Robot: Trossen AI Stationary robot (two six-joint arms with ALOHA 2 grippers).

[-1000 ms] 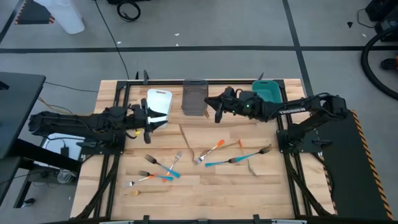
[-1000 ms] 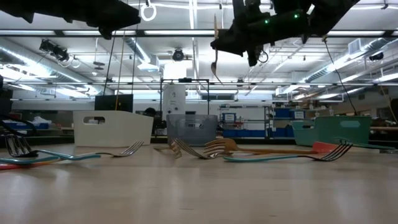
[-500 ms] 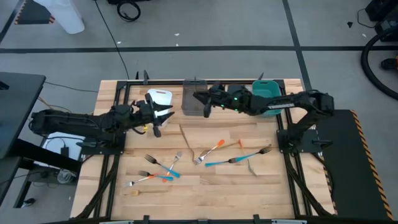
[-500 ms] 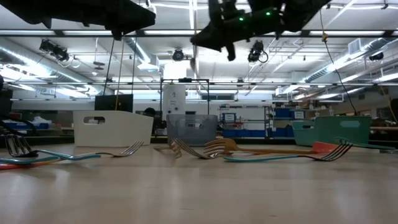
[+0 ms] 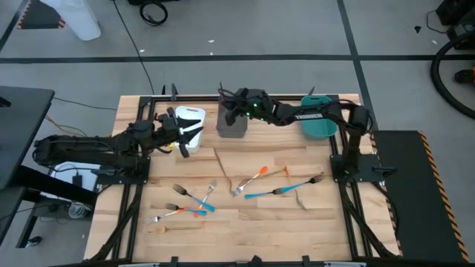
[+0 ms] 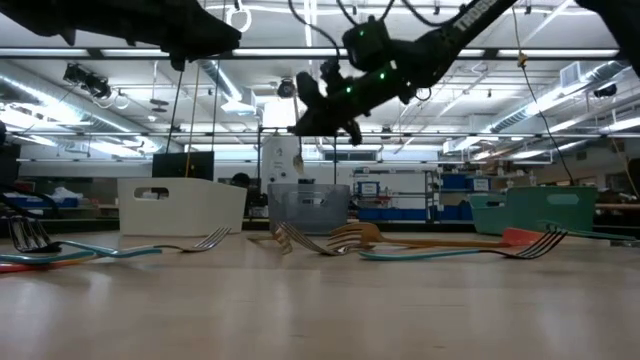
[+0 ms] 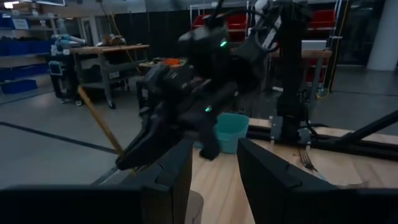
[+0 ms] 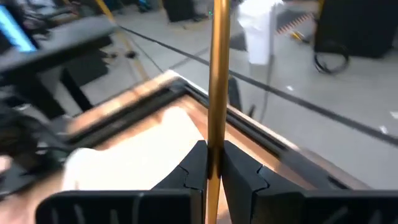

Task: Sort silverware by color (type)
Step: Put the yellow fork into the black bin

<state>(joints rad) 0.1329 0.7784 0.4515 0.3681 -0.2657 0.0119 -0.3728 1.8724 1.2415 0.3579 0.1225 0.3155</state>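
In the low view, the nearest things are the forks lying on the table [image 6: 320,310]: a blue-handled fork [image 6: 60,255] at the left edge, a gold fork [image 6: 345,238] in the middle and another blue-handled fork [image 6: 470,250] toward the right. This view hides how they are spread. The high view shows it: one group of silverware [image 5: 185,206] lies at about 7 o'clock from the table centre, and another group [image 5: 274,184] lies at about 4 o'clock.

Behind them, along the far edge, three bins stand in a row: the white bin [image 5: 190,119], the grey bin [image 5: 233,119] and the teal bin [image 5: 320,119].

The left gripper [image 5: 183,133] hovers over the white bin. Its fingers [image 7: 177,177] stand apart, and nothing shows between them.

The right gripper [image 5: 231,107] hangs above the grey bin. Only the right wrist view shows its grip clearly: the fingers [image 8: 193,168] are pressed close on a slim gold utensil [image 8: 218,81], which stands upright between them. The left wrist view also shows this utensil [image 7: 99,121] as a thin tan stick, tilted, sticking up and to the left from the right gripper's fingertips.
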